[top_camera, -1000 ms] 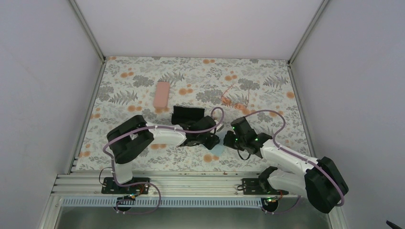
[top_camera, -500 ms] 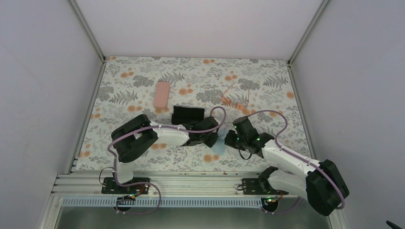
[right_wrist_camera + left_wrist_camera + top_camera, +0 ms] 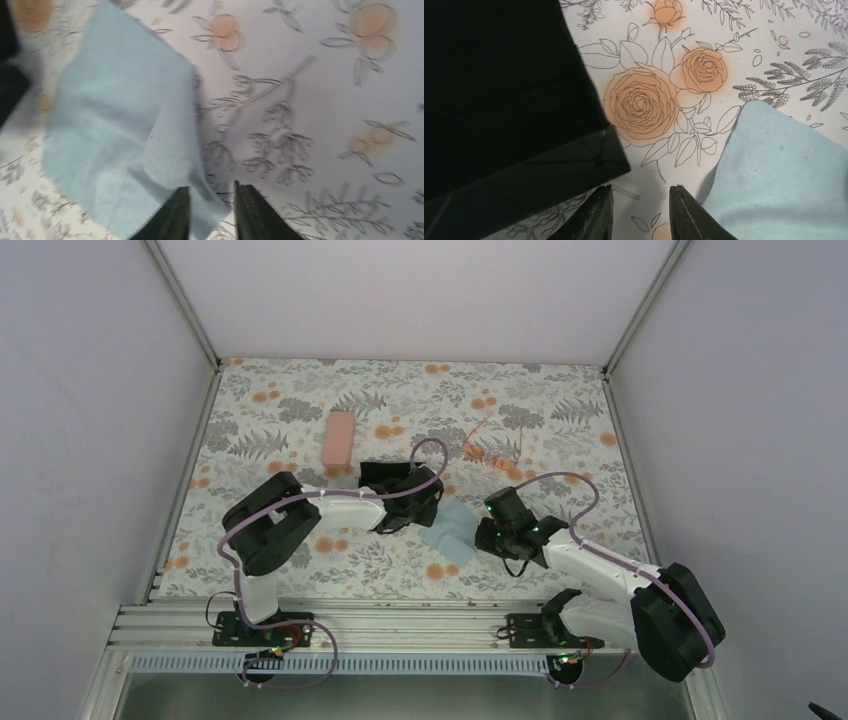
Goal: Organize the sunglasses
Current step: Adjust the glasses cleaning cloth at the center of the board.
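The pale orange-pink sunglasses (image 3: 490, 448) lie on the floral table, beyond and to the right of both grippers. The dark brown pair is not in view. My left gripper (image 3: 428, 502) hangs low between the black case (image 3: 385, 480) and a light-blue cloth (image 3: 452, 530). In the left wrist view the left gripper (image 3: 639, 212) is open and empty, with the black case (image 3: 499, 100) to its left and the cloth (image 3: 779, 170) to its right. My right gripper (image 3: 490, 533) is at the cloth's right edge. In the right wrist view the right gripper (image 3: 211, 212) is open, with a corner of the cloth (image 3: 120, 140) lying between its jaws.
A pink oblong case (image 3: 340, 437) lies at the back left. The black case's flap (image 3: 534, 185) lies open toward my left fingers. White walls and metal rails (image 3: 185, 490) bound the table on three sides.
My left gripper has drawn back toward the black case, uncovering the light-blue cloth. My right gripper has shifted only slightly at the cloth's right edge.
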You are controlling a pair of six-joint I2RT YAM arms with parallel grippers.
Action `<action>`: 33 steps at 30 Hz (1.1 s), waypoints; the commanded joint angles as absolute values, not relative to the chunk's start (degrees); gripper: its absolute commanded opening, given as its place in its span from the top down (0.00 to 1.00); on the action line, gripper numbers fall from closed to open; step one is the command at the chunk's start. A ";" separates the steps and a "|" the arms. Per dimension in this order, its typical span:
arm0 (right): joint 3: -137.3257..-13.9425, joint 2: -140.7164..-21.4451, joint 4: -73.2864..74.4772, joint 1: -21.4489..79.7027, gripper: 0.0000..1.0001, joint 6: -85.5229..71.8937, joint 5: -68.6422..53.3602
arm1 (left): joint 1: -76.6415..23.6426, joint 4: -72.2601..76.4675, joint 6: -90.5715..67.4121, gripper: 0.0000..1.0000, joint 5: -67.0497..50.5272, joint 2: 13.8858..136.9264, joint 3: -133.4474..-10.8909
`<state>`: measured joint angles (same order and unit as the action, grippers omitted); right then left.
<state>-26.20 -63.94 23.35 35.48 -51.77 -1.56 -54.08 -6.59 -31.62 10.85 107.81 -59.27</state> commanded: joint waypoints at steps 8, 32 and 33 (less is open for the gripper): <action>-31.87 -63.10 27.75 34.98 0.61 -45.07 1.98 | -54.53 2.81 -34.76 0.70 -7.32 97.08 -50.77; -30.96 -80.40 13.79 34.99 0.96 -46.42 -7.11 | -57.26 -1.54 -44.66 0.84 -4.99 104.03 -47.04; -31.25 -80.42 16.03 34.98 0.96 -46.91 -4.01 | -57.22 -2.16 -44.79 0.84 -4.62 103.96 -47.09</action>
<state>-30.11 -79.40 11.68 35.48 -44.95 -11.27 -57.19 5.26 -42.96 -9.06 102.74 -47.81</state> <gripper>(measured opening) 0.039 0.165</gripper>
